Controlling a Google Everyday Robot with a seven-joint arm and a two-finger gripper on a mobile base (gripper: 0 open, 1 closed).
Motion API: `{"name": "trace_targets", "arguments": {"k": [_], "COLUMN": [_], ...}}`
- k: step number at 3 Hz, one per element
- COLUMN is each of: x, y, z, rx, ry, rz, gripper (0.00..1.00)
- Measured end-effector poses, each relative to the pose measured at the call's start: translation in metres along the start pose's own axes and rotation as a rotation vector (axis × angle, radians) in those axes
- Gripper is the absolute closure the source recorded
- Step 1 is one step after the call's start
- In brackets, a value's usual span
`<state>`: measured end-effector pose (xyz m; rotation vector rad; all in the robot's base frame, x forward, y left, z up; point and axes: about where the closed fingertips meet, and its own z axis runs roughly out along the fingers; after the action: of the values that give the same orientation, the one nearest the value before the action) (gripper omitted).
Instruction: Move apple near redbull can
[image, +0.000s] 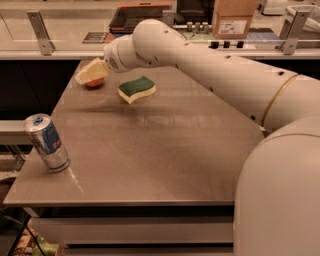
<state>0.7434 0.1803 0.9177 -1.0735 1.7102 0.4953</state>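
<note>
We note the gripper (91, 71) at the far left corner of the tabletop (150, 150), directly over the apple (95, 83); only the apple's lower edge shows beneath it. We cannot tell how wide the gripper stands, nor whether it has hold of the apple. The redbull can (47, 142) stands near the front left edge, well apart from the apple. A green-and-yellow sponge (136, 89) lies just right of the apple.

The cream-yellow pincer (91, 71), on a white arm (225, 75), sits over the red-orange apple (95, 83) at the far left of the grey-brown surface (150, 150). The redbull can (47, 142) is silver-blue with red. The sponge (136, 89) is green over yellow.
</note>
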Motion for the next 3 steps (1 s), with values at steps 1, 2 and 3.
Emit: {"name": "trace_targets", "arguments": {"k": [1, 2, 3], "x": [0.017, 0.034, 0.032], "y": [-0.002, -0.004, -0.005], "z": [0.012, 0.022, 0.026], "rx": [-0.016, -0.029, -0.041], "ry": [0.005, 0.01, 0.01], "rz": [0.022, 0.042, 0.042], "gripper": [0.0, 0.0, 0.0]}}
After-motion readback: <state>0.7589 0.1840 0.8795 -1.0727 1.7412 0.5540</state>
